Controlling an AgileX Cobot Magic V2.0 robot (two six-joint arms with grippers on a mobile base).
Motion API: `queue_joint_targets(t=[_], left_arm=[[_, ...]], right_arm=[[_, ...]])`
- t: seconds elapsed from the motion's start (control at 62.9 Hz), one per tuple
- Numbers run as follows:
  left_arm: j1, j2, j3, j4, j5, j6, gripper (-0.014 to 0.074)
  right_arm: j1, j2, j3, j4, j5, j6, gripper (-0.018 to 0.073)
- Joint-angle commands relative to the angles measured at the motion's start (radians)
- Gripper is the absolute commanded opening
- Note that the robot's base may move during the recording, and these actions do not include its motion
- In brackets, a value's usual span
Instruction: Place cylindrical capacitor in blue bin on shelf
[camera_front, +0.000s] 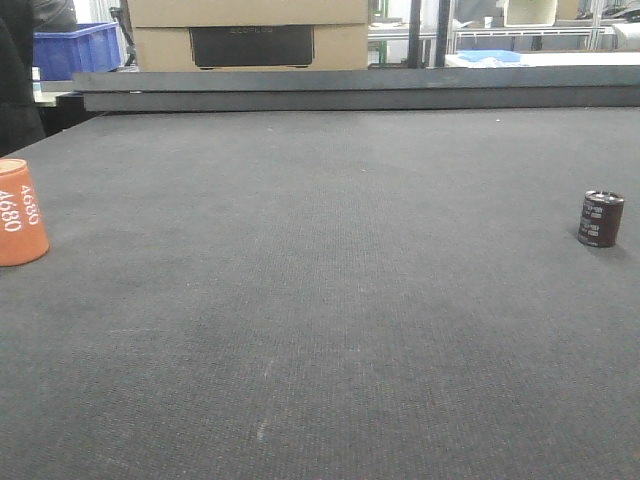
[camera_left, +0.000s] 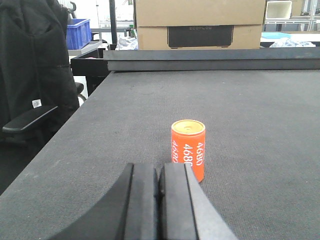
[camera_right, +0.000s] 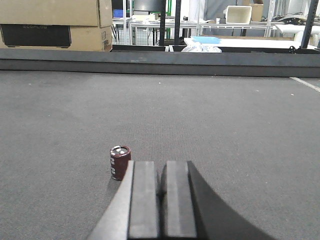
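Note:
The cylindrical capacitor (camera_front: 600, 219), a small dark brown cylinder with a silvery top, stands upright on the dark mat at the far right. In the right wrist view the capacitor (camera_right: 119, 162) stands just ahead and left of my right gripper (camera_right: 161, 167), which is shut and empty. My left gripper (camera_left: 159, 167) is also shut and empty, far from the capacitor. A blue bin (camera_front: 75, 48) stands in the far left background and also shows in the left wrist view (camera_left: 77, 32). The stainless-steel shelf is in the background beyond the mat. Neither gripper shows in the front view.
An orange cylinder marked 4680 (camera_front: 20, 212) stands at the mat's left edge, just ahead of my left gripper (camera_left: 188, 149). A cardboard box (camera_front: 250, 35) sits behind the mat's raised far edge (camera_front: 350, 90). A black chair with a jacket (camera_left: 35, 75) stands off the left side.

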Motion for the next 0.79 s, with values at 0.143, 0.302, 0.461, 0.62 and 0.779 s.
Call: queue_joint_targets(t=[0.143, 0.302, 0.461, 0.62, 0.779], left_arm=[[0.001, -0.004, -0.001, 0.002, -0.021, -0.006, -0.0102], [0.001, -0.004, -0.001, 0.002, -0.021, -0.006, -0.0102], [0.001, -0.004, -0.001, 0.002, -0.032, -0.006, -0.0102], [0.001, -0.004, -0.001, 0.002, -0.066, -0.006, -0.0102], [0.001, -0.004, -0.001, 0.002, -0.087, -0.006, -0.0102]], right_arm=[[0.002, -0.003, 0.0, -0.005, -0.014, -0.002, -0.0155], [0.002, -0.003, 0.0, -0.005, -0.014, -0.002, -0.0155], [0.002, -0.003, 0.0, -0.005, -0.027, -0.002, -0.0155], [0.002, -0.003, 0.0, -0.005, -0.082, -0.002, -0.0155], [0.002, -0.003, 0.0, -0.005, -0.137, -0.002, -0.0155]])
